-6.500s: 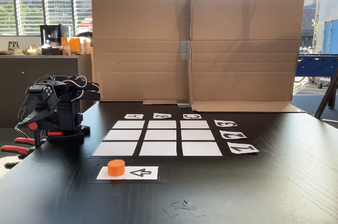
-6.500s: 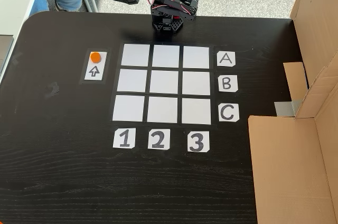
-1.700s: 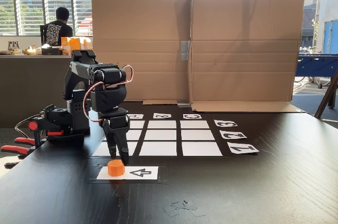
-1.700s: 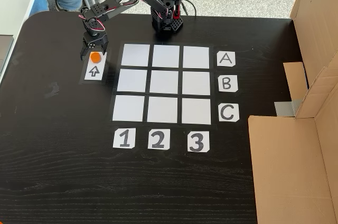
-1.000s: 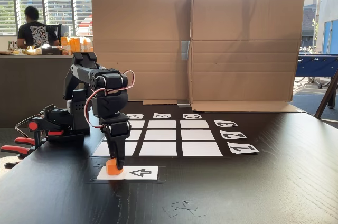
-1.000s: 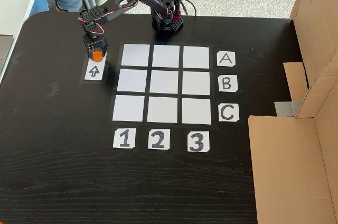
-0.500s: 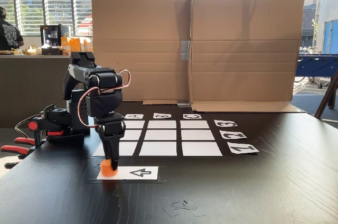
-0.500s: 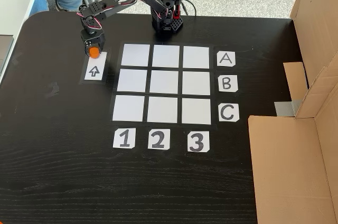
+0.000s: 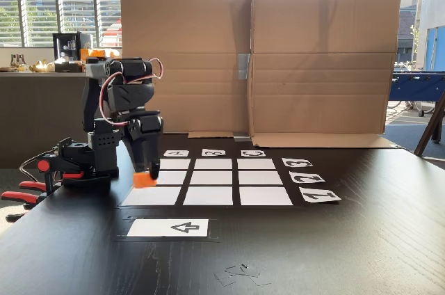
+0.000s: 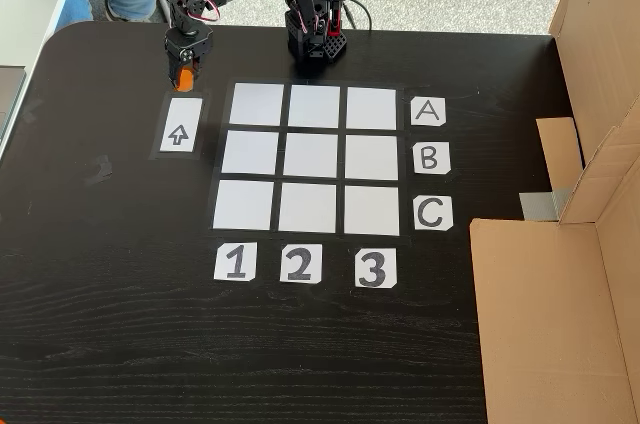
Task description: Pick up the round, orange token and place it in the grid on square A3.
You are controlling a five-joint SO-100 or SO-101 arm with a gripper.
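Overhead, one gripper (image 10: pixel 184 77) clamps one token (image 10: pixel 183 76) beside the grid's (image 10: pixel 314 158) nine white cells.

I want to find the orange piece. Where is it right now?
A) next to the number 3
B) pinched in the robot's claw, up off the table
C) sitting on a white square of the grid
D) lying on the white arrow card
B: the token sits between the gripper fingers, lifted above the table, and the arrow card lies bare.
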